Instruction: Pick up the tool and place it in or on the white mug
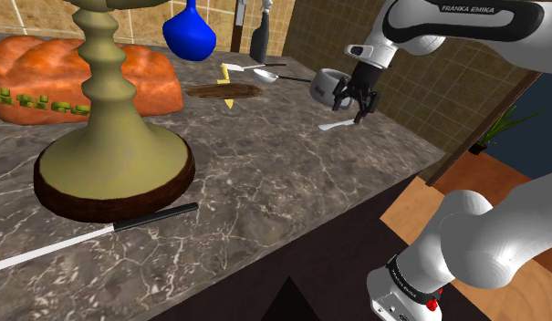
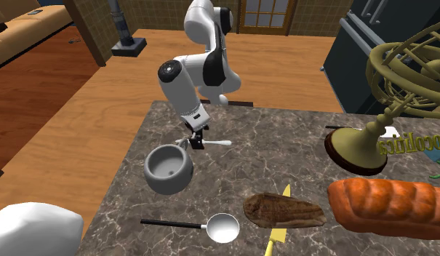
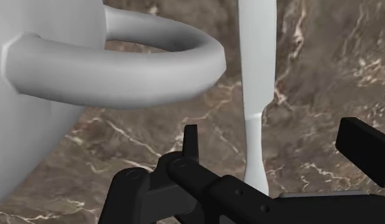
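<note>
The tool [image 3: 258, 89] is a slim white utensil lying flat on the brown marble counter [image 3: 324, 70]. It shows as a white sliver [image 1: 336, 125] under the hand and sticks out toward the second exterior view's right [image 2: 220, 142]. My gripper [image 3: 278, 143] is open, low over the counter, and its two fingers stand apart on either side of the tool's narrow end without touching it. The pale grey mug [image 2: 169, 169] stands upright right beside the gripper [image 2: 196, 140], its handle [image 3: 121, 70] curving close to one finger. In the shoulder view the gripper [image 1: 356, 105] hangs next to the mug [image 1: 327, 84].
A ladle [image 2: 211, 227], a brown flat piece [image 2: 284, 209] and a yellow object [image 2: 276, 240] lie beyond the mug. A bread loaf [image 2: 385, 207], a globe stand [image 1: 114, 173], a blue vase [image 1: 189, 32], a dark bottle [image 1: 258, 38] and a black-handled knife [image 1: 100, 232] share the counter. The counter edge [image 1: 392, 187] is near.
</note>
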Motion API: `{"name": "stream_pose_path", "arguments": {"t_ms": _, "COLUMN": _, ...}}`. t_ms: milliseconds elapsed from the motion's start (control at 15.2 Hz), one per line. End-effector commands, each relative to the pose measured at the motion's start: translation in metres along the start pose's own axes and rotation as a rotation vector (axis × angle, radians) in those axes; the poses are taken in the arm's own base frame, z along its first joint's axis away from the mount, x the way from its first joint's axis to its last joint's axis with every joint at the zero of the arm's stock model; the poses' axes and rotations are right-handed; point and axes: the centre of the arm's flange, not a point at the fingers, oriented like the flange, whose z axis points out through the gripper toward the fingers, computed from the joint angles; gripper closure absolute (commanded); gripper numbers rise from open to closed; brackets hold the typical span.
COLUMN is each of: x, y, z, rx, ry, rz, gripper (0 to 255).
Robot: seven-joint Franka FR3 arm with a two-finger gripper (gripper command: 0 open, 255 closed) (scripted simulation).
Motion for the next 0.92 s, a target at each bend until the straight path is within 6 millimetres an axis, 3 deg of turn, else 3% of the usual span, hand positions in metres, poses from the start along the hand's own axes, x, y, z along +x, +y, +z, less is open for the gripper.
{"name": "stream_pose_path", "arguments": {"t_ms": 0, "x": -0.0006, "y": 0.0007, "z": 0.01, "rx": 0.0, "ry": 0.0, "rz": -0.003, "gripper": 0}}
{"name": "stream_pose_path", "arguments": {"t_ms": 132, "x": -0.0006, "y": 0.0006, "z": 0.0183, "rx": 0.0, "ry": 0.0, "rz": -0.003, "gripper": 0}}
{"name": "stream_pose_path", "arguments": {"t_ms": 594, "x": -0.0006, "y": 0.0007, "z": 0.0183, "rx": 0.0, "ry": 0.0, "rz": -0.003, "gripper": 0}}
{"name": "stream_pose_path", "arguments": {"t_ms": 660, "x": -0.0006, "y": 0.0007, "z": 0.0183, "rx": 0.0, "ry": 0.0, "rz": -0.003, "gripper": 255}}
{"name": "stream_pose_path", "arguments": {"t_ms": 858, "x": 0.0002, "y": -0.0012, "z": 0.0187, "rx": 0.0, "ry": 0.0, "rz": -0.003, "gripper": 255}}
